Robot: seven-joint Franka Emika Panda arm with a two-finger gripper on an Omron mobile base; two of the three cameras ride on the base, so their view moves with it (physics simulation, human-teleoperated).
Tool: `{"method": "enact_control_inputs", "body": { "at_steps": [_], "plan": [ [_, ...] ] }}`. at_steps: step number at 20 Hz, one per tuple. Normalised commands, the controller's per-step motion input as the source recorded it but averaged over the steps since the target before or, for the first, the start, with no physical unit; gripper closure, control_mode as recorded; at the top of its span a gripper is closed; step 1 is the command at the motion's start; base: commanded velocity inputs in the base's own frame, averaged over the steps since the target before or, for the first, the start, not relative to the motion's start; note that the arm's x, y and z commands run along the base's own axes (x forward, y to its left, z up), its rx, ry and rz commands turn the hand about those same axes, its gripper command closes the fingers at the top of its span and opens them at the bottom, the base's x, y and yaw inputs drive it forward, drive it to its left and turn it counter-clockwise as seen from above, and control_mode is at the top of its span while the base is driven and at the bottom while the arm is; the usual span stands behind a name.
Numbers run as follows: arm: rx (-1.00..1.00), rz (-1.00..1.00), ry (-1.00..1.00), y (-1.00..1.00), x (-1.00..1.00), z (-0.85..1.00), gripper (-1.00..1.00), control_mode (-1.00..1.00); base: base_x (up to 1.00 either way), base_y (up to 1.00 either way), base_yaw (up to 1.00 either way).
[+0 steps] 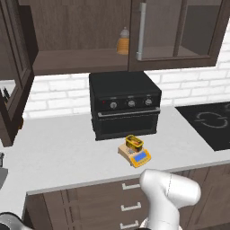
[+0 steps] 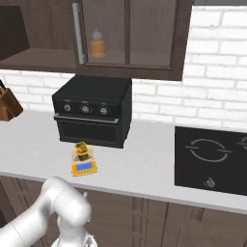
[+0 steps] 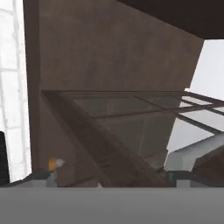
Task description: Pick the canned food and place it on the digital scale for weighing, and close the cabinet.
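The canned food (image 1: 134, 142) is sitting on the digital scale (image 1: 134, 153) at frame centre, on the table (image 1: 58, 157) before the toaster oven (image 1: 124, 104). The cabinet (image 1: 177, 33) door at left is standing open. The jaws are standing apart, gripping nothing.

Both base views look forward and down from behind my arm, left and right. They share the surface (image 1: 63, 157), toaster oven (image 1: 125, 104) mid-frame, and cabinet (image 1: 179, 33) along the top. My hand view sits close against dark wood and a glass pane (image 3: 127, 109), rolled.
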Motion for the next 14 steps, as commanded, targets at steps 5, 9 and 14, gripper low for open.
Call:
{"method": "enact_control_inputs", "body": {
  "at_steps": [5,9,14],
  "plan": [
    [-0.12,0.0,0.22,0.0,1.0,0.0,-1.0,-1.0,0.0,0.0,0.0],
    [-0.17,-0.03,0.12,0.0,0.98,0.28,-1.0,-1.0,0.0,0.0,0.0],
    [-0.22,-0.04,0.05,0.1,0.53,0.42,-1.0,-1.0,0.0,0.0,0.0]
  ]
}}
